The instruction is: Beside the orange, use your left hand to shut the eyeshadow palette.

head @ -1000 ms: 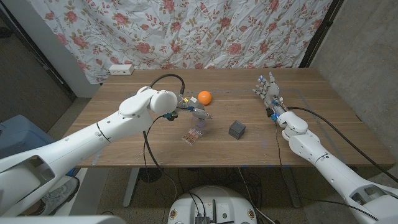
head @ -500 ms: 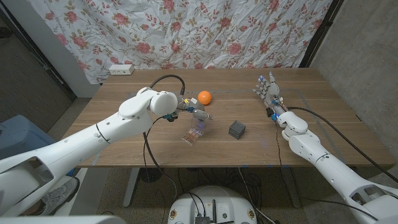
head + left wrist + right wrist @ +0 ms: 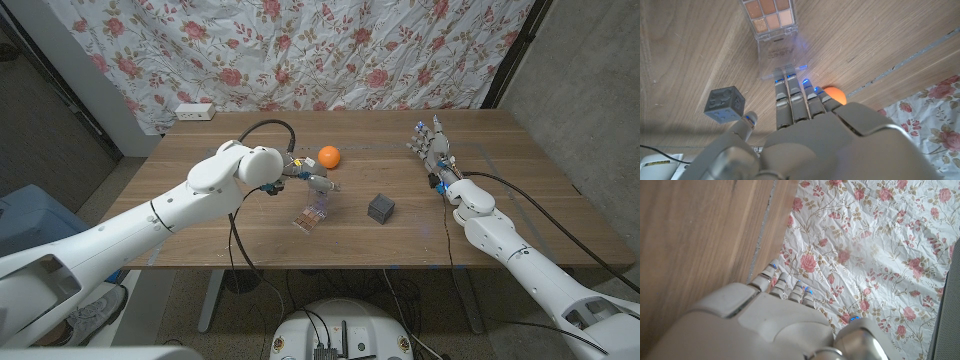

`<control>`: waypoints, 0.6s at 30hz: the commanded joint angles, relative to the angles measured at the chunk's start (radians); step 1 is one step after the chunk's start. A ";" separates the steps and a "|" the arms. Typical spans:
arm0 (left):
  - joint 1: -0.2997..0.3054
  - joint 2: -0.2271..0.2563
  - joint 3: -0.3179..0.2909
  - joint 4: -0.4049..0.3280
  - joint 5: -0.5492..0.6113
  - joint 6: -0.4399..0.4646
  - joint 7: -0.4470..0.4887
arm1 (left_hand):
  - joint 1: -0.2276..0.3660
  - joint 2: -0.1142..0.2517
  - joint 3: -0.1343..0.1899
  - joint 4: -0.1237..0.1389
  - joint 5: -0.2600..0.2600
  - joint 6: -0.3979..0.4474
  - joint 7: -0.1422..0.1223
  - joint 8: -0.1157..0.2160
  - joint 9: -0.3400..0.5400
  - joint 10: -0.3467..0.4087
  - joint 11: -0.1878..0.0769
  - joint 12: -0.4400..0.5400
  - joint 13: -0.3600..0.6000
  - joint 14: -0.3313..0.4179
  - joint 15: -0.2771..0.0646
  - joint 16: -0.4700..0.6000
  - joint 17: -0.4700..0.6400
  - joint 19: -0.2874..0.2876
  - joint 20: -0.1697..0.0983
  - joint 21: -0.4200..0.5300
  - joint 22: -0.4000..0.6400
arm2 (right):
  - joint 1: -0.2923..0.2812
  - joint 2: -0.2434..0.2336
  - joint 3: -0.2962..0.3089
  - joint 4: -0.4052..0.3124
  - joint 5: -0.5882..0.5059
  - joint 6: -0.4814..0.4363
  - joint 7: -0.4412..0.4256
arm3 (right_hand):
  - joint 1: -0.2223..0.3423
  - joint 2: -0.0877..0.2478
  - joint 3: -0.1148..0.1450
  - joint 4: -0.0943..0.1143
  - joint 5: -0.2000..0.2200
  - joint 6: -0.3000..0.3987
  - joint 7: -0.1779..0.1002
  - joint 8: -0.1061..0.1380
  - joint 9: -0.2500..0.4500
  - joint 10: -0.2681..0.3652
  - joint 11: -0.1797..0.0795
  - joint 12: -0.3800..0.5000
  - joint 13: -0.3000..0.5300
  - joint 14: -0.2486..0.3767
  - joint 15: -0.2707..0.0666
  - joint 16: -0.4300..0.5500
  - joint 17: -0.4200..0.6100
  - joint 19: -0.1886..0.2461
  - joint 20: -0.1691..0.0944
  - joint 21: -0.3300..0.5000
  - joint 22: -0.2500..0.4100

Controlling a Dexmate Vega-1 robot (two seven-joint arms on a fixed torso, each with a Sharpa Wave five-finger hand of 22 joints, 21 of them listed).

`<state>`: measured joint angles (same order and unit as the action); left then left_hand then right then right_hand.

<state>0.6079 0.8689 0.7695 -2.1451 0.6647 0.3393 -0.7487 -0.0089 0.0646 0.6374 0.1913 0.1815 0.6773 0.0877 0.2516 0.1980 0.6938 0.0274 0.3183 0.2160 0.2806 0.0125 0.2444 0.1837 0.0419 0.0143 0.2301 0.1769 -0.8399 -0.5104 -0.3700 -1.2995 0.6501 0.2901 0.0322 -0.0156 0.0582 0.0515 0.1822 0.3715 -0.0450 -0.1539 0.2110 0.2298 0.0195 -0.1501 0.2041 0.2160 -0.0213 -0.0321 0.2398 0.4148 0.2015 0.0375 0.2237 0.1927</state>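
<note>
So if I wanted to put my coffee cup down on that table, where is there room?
Bare wood lies along the table's near edge, in its left part beyond the left hand, and between the grey cube and the right hand. The middle is crowded: orange, left hand, open eyeshadow palette and cube sit close together.

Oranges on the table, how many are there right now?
1. The orange sits toward the far side of the table, just beyond the left hand and the open eyeshadow palette. Nothing looks big enough to hide another.
</note>
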 commanded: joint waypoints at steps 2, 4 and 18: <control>0.001 -0.004 -0.007 0.005 -0.002 -0.011 -0.006 | -0.002 0.120 -0.001 -0.001 0.005 0.009 -0.003 0.005 0.004 0.020 -0.001 0.008 0.006 0.024 -0.004 0.008 0.004 0.019 0.000 0.006 0.001 | 0.000 0.000 0.000 0.000 0.000 0.000 -0.002 | -0.001 0.099 0.000 0.004 0.009 0.001 -0.010 0.005 0.005 -0.001 -0.006 0.006 0.002 -0.002 -0.116 0.005 0.005 0.006 -0.002 0.006 0.003; 0.001 -0.007 -0.006 0.007 -0.003 -0.011 -0.008 | -0.002 0.120 -0.001 -0.001 0.005 0.014 -0.001 0.007 0.004 0.024 -0.002 0.010 0.007 0.026 -0.003 0.008 0.004 0.020 0.000 0.005 0.001 | 0.000 0.000 0.000 0.000 0.000 0.000 -0.002 | -0.001 0.099 0.000 0.004 0.009 0.001 -0.010 0.006 0.005 -0.001 -0.006 0.006 0.002 -0.002 -0.115 0.005 0.005 0.006 -0.003 0.007 0.003; 0.010 0.005 -0.017 -0.007 -0.005 -0.006 -0.003 | -0.001 0.121 0.000 -0.001 0.005 0.025 -0.001 0.008 0.006 0.040 -0.005 0.015 0.013 0.042 -0.004 0.009 0.005 0.025 0.002 0.003 0.001 | 0.000 0.000 0.000 0.000 0.000 0.000 -0.002 | -0.001 0.098 0.000 0.004 0.009 0.001 -0.011 0.005 0.005 -0.001 -0.006 0.006 0.002 -0.002 -0.115 0.005 0.005 0.006 -0.002 0.007 0.003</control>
<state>0.6102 0.8648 0.7624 -2.1403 0.6599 0.3281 -0.7540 -0.0088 0.0645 0.6374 0.1913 0.1815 0.6936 0.0856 0.2554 0.2022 0.7235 0.0249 0.3256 0.2259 0.3111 0.0072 0.2479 0.1837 0.0596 0.0177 0.2301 0.1769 -0.8401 -0.5101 -0.3700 -1.2995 0.6497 0.2904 0.0309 -0.0156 0.0582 0.0515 0.1822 0.3715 -0.0450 -0.1539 0.2110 0.2298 0.0195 -0.1501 0.2041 0.2160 -0.0213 -0.0321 0.2398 0.4147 0.2015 0.0375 0.2237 0.1927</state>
